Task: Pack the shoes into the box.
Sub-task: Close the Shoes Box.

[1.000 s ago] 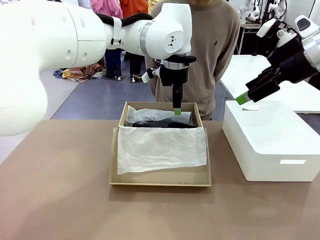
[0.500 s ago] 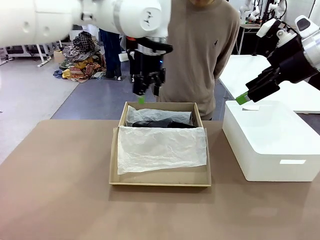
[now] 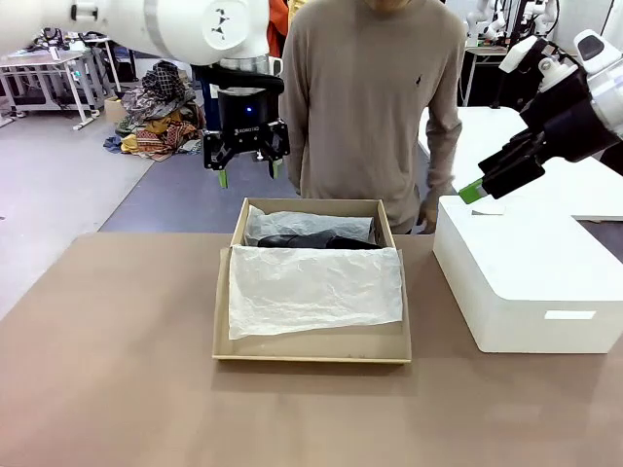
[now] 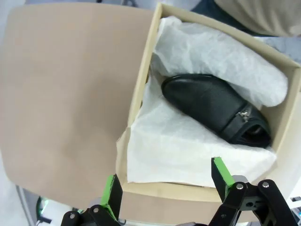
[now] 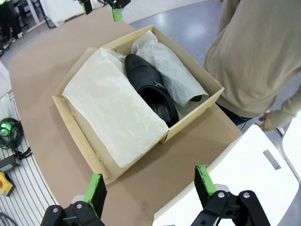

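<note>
the box (image 3: pixel 311 347) sits mid-bench, open, with the shoe (image 3: pixel 321 240) inside at its far end, in a gap between two folds of tissue (image 3: pixel 311 287). whether a second shoe lies under the near sheet cannot be told.

the shoe's long axis runs across the box, parallel to the far wall. in the right wrist view its toe (image 5: pixel 133 63) points to the robot's left and its small buckle (image 5: pixel 159 85) sits on the upper side.

the left fingers (image 3: pixel 222 176) are the nearer pair. they are spread wide, holding nothing, high above the box's left side. from there the shoe lies down, to the right and away from the robot, with the toe end closest. the right fingers (image 3: pixel 471 192) are also wide and empty. they hang over the far left corner of the white box (image 3: pixel 526 292), well apart from the shoe. any further reach into the box looks like the left arm's job, coming down across the shoe's width.

writing: small white print on the left gripper body (image 3: pixel 243 129) is too small to read surely. the person's sweater has a tiny dark emblem (image 3: pixel 417 55). no label shows on the box.
</note>
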Robot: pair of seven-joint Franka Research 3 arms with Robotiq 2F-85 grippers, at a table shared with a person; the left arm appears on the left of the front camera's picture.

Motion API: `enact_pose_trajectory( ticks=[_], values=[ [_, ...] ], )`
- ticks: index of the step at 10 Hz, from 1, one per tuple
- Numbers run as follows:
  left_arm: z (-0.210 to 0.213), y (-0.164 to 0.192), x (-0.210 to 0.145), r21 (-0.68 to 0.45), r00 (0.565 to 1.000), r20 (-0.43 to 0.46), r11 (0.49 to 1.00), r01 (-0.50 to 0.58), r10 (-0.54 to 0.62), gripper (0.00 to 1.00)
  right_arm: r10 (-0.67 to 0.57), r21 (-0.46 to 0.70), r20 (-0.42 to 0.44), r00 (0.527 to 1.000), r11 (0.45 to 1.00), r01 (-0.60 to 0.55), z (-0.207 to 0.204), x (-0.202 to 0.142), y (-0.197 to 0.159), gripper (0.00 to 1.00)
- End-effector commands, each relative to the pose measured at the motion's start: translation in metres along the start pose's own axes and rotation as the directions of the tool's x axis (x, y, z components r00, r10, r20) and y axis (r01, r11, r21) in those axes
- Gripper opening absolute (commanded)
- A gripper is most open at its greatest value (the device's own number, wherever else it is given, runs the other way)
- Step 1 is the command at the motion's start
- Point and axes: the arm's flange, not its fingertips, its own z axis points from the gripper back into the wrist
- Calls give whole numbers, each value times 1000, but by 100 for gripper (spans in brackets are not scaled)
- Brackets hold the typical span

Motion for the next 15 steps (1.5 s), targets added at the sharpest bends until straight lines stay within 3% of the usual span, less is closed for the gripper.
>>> enact_pose_trajectory(
  ticks=[1, 7, 8, 9, 10, 12, 14, 15],
  values=[
    [-2, -8, -2, 47, 1000, 0, 999, -23, 23, 100, 0, 0, 7, 1000, 1000, 0, 0, 0, 0, 100],
    [-6, -6, -4, 32, 1000, -12, 999, -9, 9, 100, 0, 0, 7, 1000, 1000, 0, 0, 0, 0, 100],
    [-5, 3, -2, 70, 979, 0, 977, 201, -202, 100, 0, 0, 7, 1000, 1000, 0, 0, 0, 0, 100],
    [-5, 17, 3, 128, 948, 13, 940, 315, -319, 100, 0, 0, 7, 1000, 1000, 0, 0, 0, 0, 100],
    [-3, 36, 9, 103, 878, -4, 873, 476, -478, 100, 0, 0, 7, 1000, 1000, 0, 0, 0, 0, 100],
    [-1, 69, 18, 94, 734, 10, 732, 675, -679, 100, 0, 0, 7, 1000, 1000, 0, 0, 0, 0, 100],
    [-2, 95, 27, 61, 535, 11, 535, 843, -845, 100, 0, 0, 7, 1000, 1000, 0, 0, 0, 0, 100],
    [-4, 107, 30, 35, 409, 24, 410, 911, -912, 100, 0, 0, 7, 1000, 1000, 0, 0, 0, 0, 100]
  ],
)
